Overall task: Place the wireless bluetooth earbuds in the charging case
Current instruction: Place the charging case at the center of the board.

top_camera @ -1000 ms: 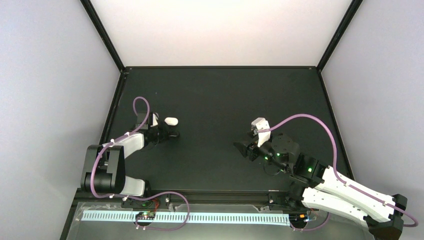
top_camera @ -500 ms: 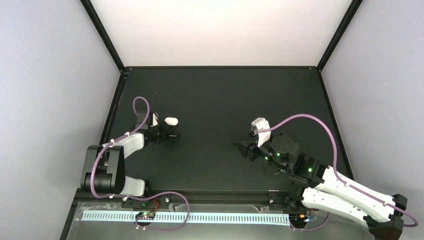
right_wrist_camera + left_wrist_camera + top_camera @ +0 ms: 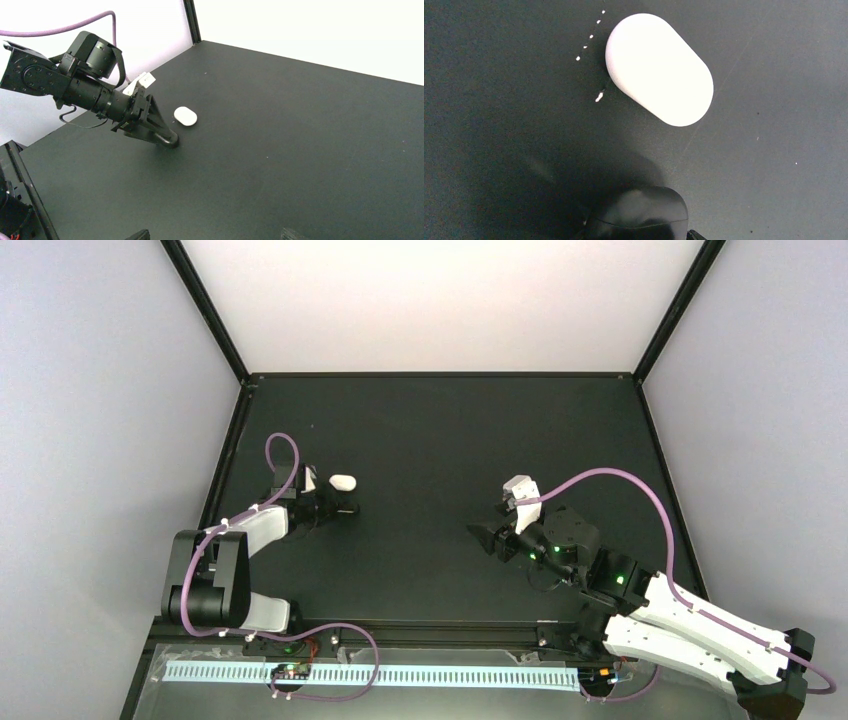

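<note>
Even overhead light is provided; the white charging case is overexposed, and a soft shadow is cast beside it.

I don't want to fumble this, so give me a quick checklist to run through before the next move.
1. White case lid open: not ok, it lies closed on the table.
2. Black case lid open: not ok, its seam looks shut.
3. Left gripper firmly on the black case: cannot tell.
4. Right gripper free: ok, open and empty.
5. Earbuds located: cannot tell, none in view.
</note>
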Robot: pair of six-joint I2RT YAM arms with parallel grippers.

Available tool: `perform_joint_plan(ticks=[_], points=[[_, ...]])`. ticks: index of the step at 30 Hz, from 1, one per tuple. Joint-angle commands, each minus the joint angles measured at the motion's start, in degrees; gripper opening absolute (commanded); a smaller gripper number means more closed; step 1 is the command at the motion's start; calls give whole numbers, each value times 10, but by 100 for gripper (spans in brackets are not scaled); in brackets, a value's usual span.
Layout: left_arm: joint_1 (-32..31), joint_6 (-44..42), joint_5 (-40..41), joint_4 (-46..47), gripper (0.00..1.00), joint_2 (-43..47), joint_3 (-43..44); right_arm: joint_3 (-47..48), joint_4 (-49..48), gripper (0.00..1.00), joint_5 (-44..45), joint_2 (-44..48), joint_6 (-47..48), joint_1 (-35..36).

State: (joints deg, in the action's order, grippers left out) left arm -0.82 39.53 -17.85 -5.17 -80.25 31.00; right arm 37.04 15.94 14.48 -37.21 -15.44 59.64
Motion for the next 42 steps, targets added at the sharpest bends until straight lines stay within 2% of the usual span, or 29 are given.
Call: perform_joint_plan(ticks=[1, 26, 42], points=[[6, -13, 63, -58, 50, -8, -4, 7, -2, 68, 8, 5, 4, -2], [14, -7, 79, -62, 51, 12, -16, 8, 18, 68, 32, 26, -2, -1], [15, 0, 114, -84, 60, 65, -28, 6, 15, 68, 31, 23, -3, -2]])
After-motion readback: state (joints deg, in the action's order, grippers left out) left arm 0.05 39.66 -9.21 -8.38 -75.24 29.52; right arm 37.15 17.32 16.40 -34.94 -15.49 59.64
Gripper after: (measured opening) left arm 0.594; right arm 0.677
